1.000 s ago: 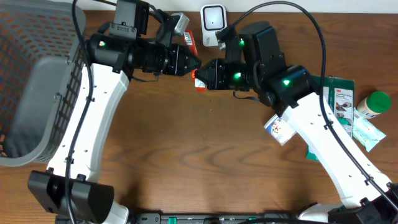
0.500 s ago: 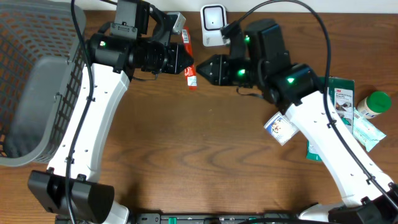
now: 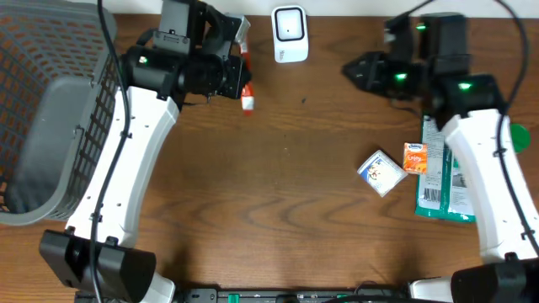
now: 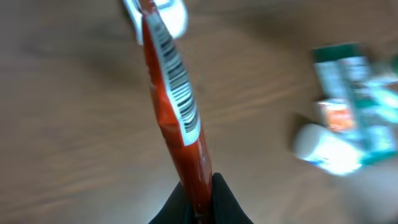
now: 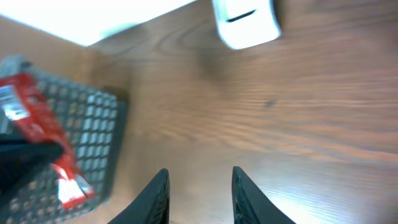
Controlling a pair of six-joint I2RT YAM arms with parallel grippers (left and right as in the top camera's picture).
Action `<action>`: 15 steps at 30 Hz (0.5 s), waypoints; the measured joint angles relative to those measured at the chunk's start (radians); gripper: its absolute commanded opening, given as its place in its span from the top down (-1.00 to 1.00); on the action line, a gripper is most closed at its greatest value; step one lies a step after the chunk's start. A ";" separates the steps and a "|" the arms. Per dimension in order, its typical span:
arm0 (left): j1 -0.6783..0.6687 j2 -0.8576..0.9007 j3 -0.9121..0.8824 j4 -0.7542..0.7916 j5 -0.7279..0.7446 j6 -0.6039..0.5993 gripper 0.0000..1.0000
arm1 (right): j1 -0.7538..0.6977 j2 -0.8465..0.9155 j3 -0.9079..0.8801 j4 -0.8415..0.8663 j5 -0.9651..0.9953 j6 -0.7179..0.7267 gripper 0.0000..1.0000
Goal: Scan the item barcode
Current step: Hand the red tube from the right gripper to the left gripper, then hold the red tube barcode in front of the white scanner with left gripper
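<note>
Table edges and room: bare wood runs across the middle of the table (image 3: 253, 210) to its near edge. A grey mesh basket (image 3: 50, 126) takes up the left edge. A white scanner (image 3: 289, 34) stands at the far edge, about midway along. By the right edge lie a small white-and-blue pack (image 3: 379, 172), an orange pack (image 3: 414, 157) just beside it, and flat green packs (image 3: 446, 181).

Labels: a barcode shows on the near end of one green pack. The print on the orange pack is too small to read.

Task item: the packet (image 4: 177, 106) is long, thin and red, with a white strip bearing a black barcode along one face. It is held above the table near the far edge, just left of the scanner and apart from it.

Left end effector (image 4: 199, 194): clamped tight on the middle of the packet.

Right end effector (image 5: 199, 196): fingers parted, nothing between them; it hangs above the far-right part of the table, right of the scanner.
</note>
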 measured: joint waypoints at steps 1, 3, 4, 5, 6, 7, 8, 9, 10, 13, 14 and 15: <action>-0.014 0.000 0.000 0.016 -0.055 0.029 0.85 | -0.030 0.000 0.000 -0.013 0.001 -0.014 0.44; -0.047 0.000 0.000 0.053 -0.155 0.095 0.86 | -0.076 0.000 0.000 -0.032 0.006 -0.030 -0.63; -0.068 0.000 0.000 0.076 -0.204 0.132 0.85 | -0.097 0.000 0.000 -0.042 0.012 -0.037 -0.99; -0.090 0.000 0.000 0.103 -0.251 0.175 0.85 | -0.121 0.000 0.000 -0.051 0.020 -0.046 -0.98; -0.113 0.000 0.000 0.132 -0.294 0.217 0.86 | -0.140 0.000 0.000 -0.056 0.027 -0.050 -0.99; -0.150 0.000 0.000 0.170 -0.353 0.284 0.86 | -0.164 0.000 0.000 -0.057 0.041 -0.054 -0.98; -0.158 0.000 0.000 0.179 -0.367 0.301 0.86 | -0.173 0.000 0.000 -0.058 0.050 -0.061 -0.98; -0.181 0.000 0.000 0.209 -0.402 0.349 0.86 | -0.187 0.000 0.000 -0.058 0.065 -0.062 -0.99; -0.198 0.000 0.000 0.236 -0.425 0.386 0.85 | -0.195 0.000 0.000 -0.059 0.076 -0.063 -0.98; -0.228 0.002 0.000 0.301 -0.475 0.481 0.85 | -0.207 0.000 0.000 -0.059 0.108 -0.064 -0.99; -0.232 0.005 0.000 0.319 -0.486 0.505 0.86 | -0.208 0.000 0.000 -0.059 0.113 -0.064 -0.99; -0.232 0.010 0.000 0.338 -0.494 0.523 0.86 | -0.207 0.000 0.000 -0.059 0.117 -0.064 -0.99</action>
